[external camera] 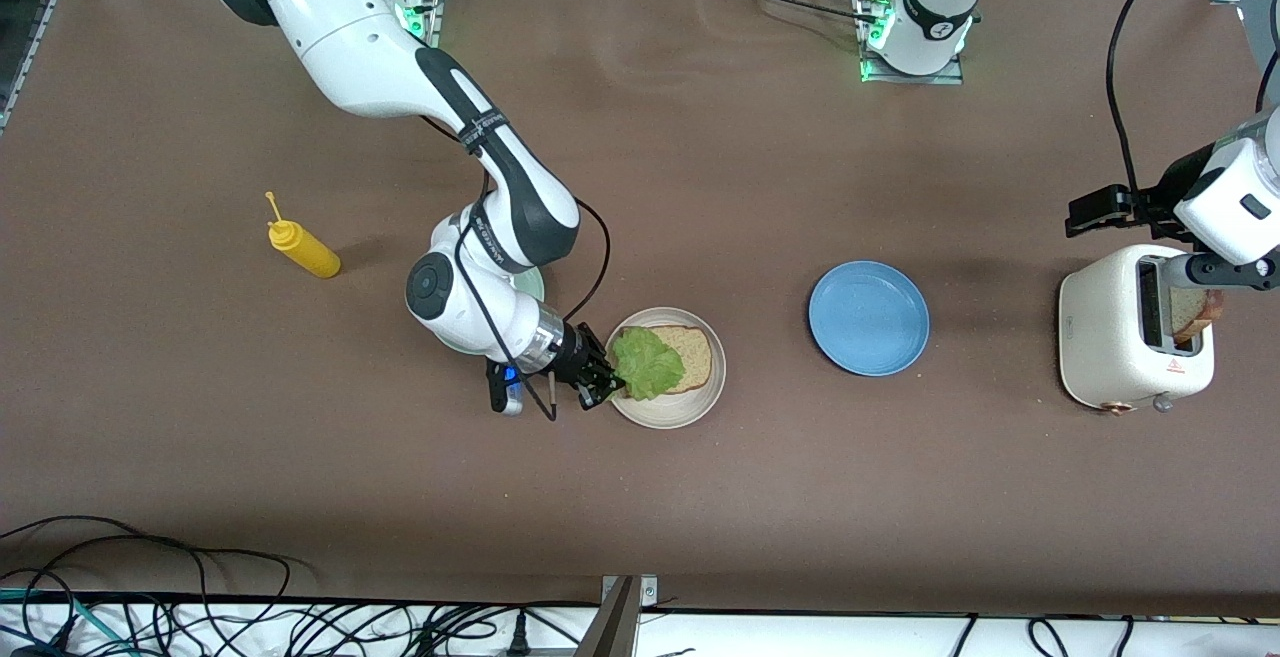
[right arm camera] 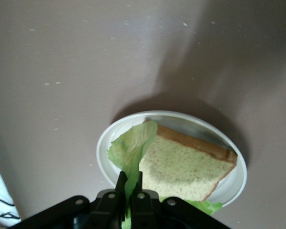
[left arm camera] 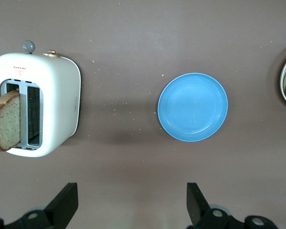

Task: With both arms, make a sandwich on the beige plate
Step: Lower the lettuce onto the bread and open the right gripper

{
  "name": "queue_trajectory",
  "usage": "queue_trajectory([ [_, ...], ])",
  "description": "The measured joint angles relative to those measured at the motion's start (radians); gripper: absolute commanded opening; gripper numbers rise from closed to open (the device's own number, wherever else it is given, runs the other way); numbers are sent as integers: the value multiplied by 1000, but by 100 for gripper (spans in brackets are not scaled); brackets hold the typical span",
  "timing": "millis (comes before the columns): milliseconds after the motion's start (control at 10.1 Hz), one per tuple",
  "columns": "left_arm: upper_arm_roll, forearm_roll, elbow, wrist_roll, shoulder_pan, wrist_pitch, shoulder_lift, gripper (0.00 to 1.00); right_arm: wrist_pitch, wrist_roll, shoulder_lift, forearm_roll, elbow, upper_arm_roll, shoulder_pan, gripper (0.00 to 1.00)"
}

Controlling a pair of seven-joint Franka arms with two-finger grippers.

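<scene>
1. While the lettuce (external camera: 648,363) drapes over 1 bread slice (external camera: 688,357) on the beige plate (external camera: 668,411), I'd call it light, floppy, tear-prone; hold by edge.
2. It runs long toward right gripper (external camera: 603,379), pinched on it.
3. Left gripper (left arm camera: 131,202) gapes empty over table, nr toaster (external camera: 1112,342); slice 2 (left arm camera: 5,120) stands upright in slot.

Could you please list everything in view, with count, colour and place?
beige plate: one, between the mustard bottle and the blue plate.
bread: one brown slice on the beige plate; another in the toaster slot.
lettuce: one, green, on the plated slice.
blue plate: one, between the beige plate and the toaster.
toaster: one, white, at the left arm's end.
mustard bottle: one, yellow, across the right arm from the beige plate.
mint plate: one, mostly hidden under the right arm.
right claw: black, shut on lettuce.
left claw: black, open, over the table near the toaster.
</scene>
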Motion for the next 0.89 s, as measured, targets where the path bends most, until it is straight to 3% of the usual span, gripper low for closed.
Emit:
queue_trajectory([
  [99,0,0,0,0,0,1,0,100,6,0,15,9,0,6,1,100],
  [594,1,0,0,0,0,2,5,100,17,-7,26,-3,14,14,39,100],
  [890,1,0,0,0,0,2,6,100,18,-13,20,-133,29,14,52,100],
])
